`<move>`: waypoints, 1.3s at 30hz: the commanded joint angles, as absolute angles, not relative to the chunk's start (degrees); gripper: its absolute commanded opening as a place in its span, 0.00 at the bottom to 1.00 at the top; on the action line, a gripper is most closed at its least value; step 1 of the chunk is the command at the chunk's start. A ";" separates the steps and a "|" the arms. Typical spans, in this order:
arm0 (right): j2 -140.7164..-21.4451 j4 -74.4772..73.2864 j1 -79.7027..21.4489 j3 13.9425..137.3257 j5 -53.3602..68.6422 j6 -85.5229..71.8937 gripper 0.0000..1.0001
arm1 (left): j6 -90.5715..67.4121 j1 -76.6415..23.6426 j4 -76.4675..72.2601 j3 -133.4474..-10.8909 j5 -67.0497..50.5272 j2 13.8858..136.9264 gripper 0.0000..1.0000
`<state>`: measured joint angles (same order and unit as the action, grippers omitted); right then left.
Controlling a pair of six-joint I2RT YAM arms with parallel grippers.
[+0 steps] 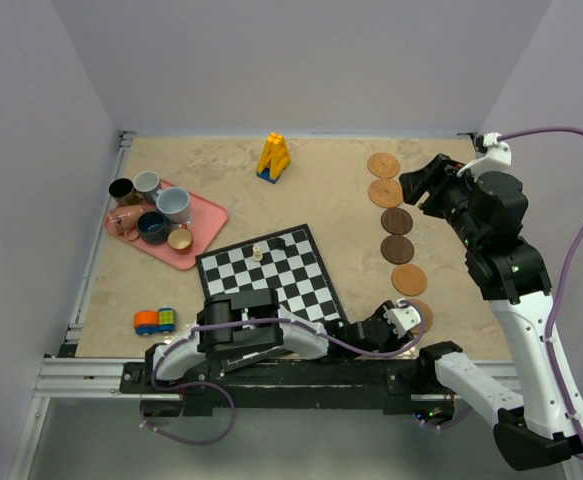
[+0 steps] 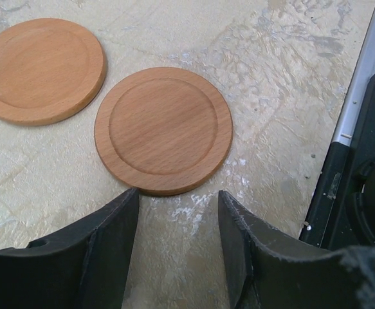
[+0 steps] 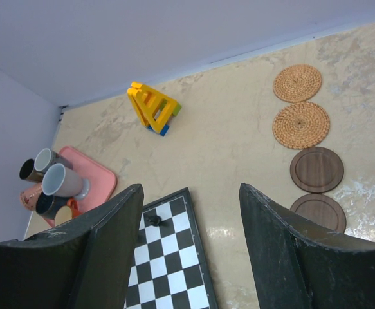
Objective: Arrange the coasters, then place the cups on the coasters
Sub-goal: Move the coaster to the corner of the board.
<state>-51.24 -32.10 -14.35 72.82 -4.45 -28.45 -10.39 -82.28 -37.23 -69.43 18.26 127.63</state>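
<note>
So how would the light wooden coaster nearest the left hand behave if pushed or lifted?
The coaster looks like rigid wood, so probably won't flex. Thin and flat on the table, it would likely slide when pushed and be awkward to pinch.

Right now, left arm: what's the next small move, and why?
Probably keep the left gripper low, about where it is. Its fingers are open and empty, just short of the nearest coaster, which lies flat at the near end of a row of six coasters. No cup stands on any; the cups are all bunched at the tray.
</note>
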 commanded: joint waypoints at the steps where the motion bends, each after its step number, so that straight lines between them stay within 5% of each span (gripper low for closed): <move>1: -50.19 -30.41 -14.33 72.77 -3.52 -28.04 0.66 | -11.51 -82.00 -32.70 -69.61 20.83 130.60 0.56; 33: -50.45 -29.71 -14.24 71.63 -3.25 -27.69 0.66 | -14.94 -80.86 -30.14 -71.28 25.93 131.84 0.56; 39: -50.54 -29.62 -14.33 71.54 -3.78 -27.51 0.68 | -13.63 -80.95 -35.41 -66.90 23.30 128.95 0.63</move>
<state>-51.22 -32.05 -14.35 71.66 -3.92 -28.42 -12.93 -81.71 -37.41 -71.31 24.38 129.32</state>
